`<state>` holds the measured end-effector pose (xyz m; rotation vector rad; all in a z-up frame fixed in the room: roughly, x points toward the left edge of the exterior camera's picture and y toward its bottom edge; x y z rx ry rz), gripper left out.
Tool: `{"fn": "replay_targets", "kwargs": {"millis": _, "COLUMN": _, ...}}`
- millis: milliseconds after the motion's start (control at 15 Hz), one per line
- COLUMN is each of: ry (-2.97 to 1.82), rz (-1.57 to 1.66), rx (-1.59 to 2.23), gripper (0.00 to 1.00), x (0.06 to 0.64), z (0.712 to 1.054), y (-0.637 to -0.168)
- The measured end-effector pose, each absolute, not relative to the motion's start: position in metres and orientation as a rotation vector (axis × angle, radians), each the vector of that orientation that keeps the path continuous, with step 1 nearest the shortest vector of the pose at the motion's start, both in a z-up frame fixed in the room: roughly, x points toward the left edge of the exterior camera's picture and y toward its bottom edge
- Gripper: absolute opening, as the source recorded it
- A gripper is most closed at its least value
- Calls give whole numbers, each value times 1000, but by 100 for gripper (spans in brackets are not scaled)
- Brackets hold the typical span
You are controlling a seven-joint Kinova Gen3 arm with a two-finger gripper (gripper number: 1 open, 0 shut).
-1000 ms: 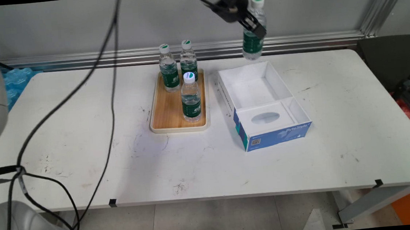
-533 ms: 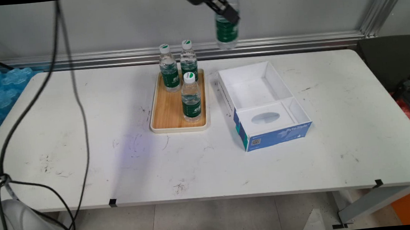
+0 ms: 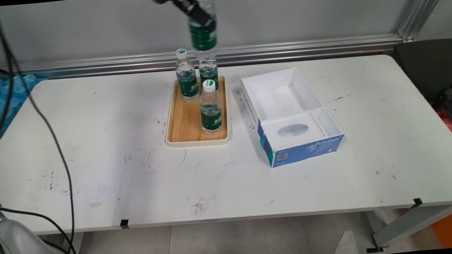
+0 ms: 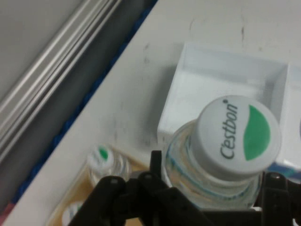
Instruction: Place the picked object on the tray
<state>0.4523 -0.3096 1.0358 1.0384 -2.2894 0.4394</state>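
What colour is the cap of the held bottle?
White with a green leaf mark; the cap shows best in the hand view.

We see a black end effector (image 3: 197, 14) on a clear bottle (image 3: 203, 34) with a dark green label; its cap (image 4: 237, 134) is white with a green leaf mark and grey lettering. The three bottles (image 3: 210, 108) on the tray (image 3: 181, 126) match it. The tray is light wood-toned with a cream rim. The box (image 3: 289, 114) is white inside, blue on its sides. The worktop (image 3: 88, 125) is white with dark scuffs.
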Motion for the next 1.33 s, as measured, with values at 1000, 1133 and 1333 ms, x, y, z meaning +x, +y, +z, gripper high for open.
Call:
{"fn": "replay_targets", "kwargs": {"millis": 1000, "ry": -2311, "rz": 354, "rx": 1075, "gripper": 0, "x": 532, "z": 945, "y": -274}}
{"fn": "replay_targets", "kwargs": {"millis": 1133, "ry": -2312, "rz": 351, "rx": 1066, "gripper": 0, "x": 535, "z": 928, "y": -276}}
{"fn": "replay_targets", "kwargs": {"millis": 1333, "ry": -2313, "rz": 348, "rx": 1054, "gripper": 0, "x": 538, "z": 904, "y": -279}}
